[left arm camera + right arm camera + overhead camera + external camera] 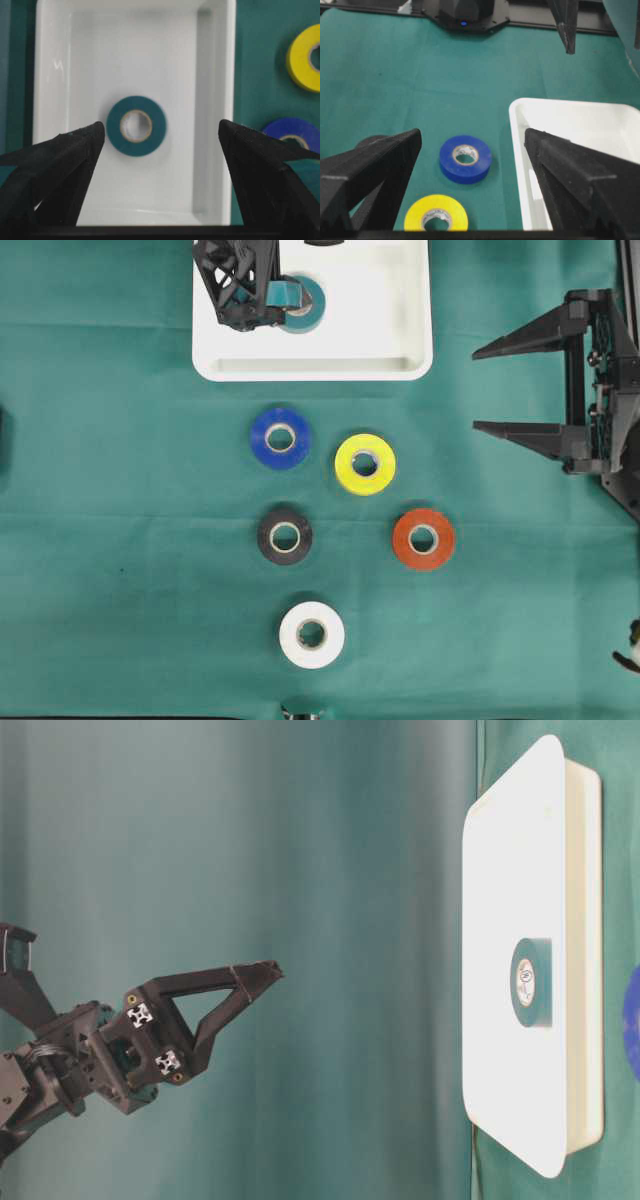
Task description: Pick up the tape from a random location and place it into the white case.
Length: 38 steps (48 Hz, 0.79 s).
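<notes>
The white case (400, 330) lies at the top middle of the green cloth. A teal tape roll (308, 308) lies flat inside it, also seen in the left wrist view (136, 126) and the table-level view (530, 982). My left gripper (250, 295) hangs high above the case, open and empty, its jaws (161, 127) wide apart with the roll below between them. One of its fingers (235, 985) shows in the table-level view. My right gripper (478, 390) is open and empty at the right edge, and in its own view (472, 135) it faces the blue and yellow rolls.
Several loose tape rolls lie on the cloth below the case: blue (280, 437), yellow (365, 464), black (285, 535), orange-red (423, 538) and white (311, 634). The blue (465, 159) and yellow (436, 218) rolls lie in front of my right gripper.
</notes>
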Tool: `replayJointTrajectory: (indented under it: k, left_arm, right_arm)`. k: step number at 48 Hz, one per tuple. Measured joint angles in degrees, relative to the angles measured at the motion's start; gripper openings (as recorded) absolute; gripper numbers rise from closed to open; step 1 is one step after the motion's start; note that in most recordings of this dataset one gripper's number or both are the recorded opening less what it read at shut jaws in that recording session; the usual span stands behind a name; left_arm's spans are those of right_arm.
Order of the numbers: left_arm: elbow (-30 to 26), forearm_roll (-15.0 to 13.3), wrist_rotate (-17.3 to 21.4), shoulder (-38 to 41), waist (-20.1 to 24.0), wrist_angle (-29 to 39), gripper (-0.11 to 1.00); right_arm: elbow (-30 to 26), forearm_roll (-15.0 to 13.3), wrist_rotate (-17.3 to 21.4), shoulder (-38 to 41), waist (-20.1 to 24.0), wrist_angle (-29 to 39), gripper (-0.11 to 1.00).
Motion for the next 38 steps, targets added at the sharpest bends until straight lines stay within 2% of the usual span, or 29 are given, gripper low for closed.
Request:
replayJointTrajectory:
  k: [16,22,38]
  left_arm:
    - [0.00,0.09,-0.35,-0.09,-1.49,0.88,0.97]
    - [0.88,0.09,-0.88,-0.53,-3.69,1.05,0.97]
    - [4.13,0.09,-6.86,-2.20,-13.18,-0.09,0.97]
  right_arm:
    - [-0.09,0.00,0.09,0.00,0.00,0.00,0.92]
    - [-0.09,0.00,0.09,0.09,0.00,0.00,0.92]
    - [-0.09,0.00,0.09,0.09,0.00,-0.09,0.92]
